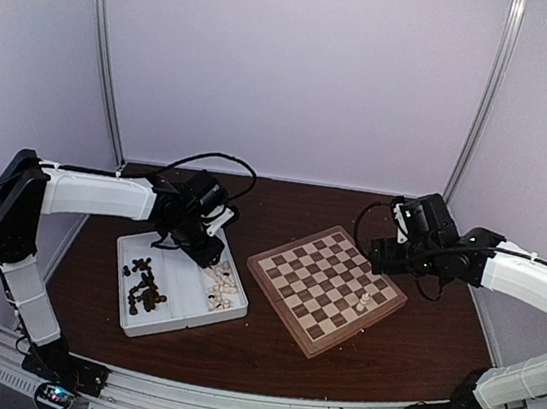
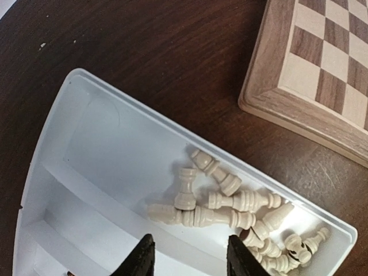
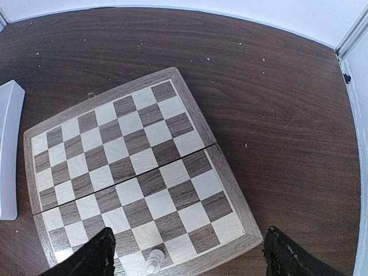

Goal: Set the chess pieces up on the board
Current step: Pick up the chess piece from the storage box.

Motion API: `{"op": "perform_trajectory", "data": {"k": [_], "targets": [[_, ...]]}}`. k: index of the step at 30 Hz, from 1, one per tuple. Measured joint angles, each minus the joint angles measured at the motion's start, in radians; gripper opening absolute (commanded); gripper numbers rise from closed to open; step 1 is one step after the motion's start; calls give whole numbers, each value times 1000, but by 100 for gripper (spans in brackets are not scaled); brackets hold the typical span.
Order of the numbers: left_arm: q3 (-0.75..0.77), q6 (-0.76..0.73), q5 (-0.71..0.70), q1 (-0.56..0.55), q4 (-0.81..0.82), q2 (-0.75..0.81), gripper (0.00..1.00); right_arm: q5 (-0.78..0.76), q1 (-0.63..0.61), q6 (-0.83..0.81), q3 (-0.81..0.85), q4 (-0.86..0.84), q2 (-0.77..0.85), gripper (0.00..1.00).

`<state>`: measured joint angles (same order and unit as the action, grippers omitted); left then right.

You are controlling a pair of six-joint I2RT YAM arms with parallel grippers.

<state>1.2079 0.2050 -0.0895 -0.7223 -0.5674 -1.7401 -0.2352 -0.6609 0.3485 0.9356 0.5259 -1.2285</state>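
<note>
Soft, even light fills the top view, dim and grainy, the pale lilac-tinted walls [image 1: 292, 66] free of hard shadows. In the left wrist view soft light falls evenly on the cream-white turned chess pieces [image 2: 244, 200] – the white plastic two-compartment tray [image 2: 103, 149] shades grey inside. In the right wrist view the dark brown wooden table [image 3: 276, 86] shows a dull sheen, its far edge bowed by the lens
</note>
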Motion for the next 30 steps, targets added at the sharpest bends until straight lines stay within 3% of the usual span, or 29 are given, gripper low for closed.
{"op": "perform_trajectory", "data": {"k": [6, 18, 25, 30], "targets": [[95, -54, -39, -1, -43, -130, 38, 11, 0, 0, 0, -6, 0, 88], [193, -89, -8, 33, -96, -244, 36, 22, 0, -1, 0, -8, -7, 88], [208, -95, 9, 41, -121, -290, 30, 31, 0, -1, 0, -18, -16, 88], [217, -97, 25, 42, -135, -296, 18, 36, 0, -1, 0, -21, -19, 88]]}}
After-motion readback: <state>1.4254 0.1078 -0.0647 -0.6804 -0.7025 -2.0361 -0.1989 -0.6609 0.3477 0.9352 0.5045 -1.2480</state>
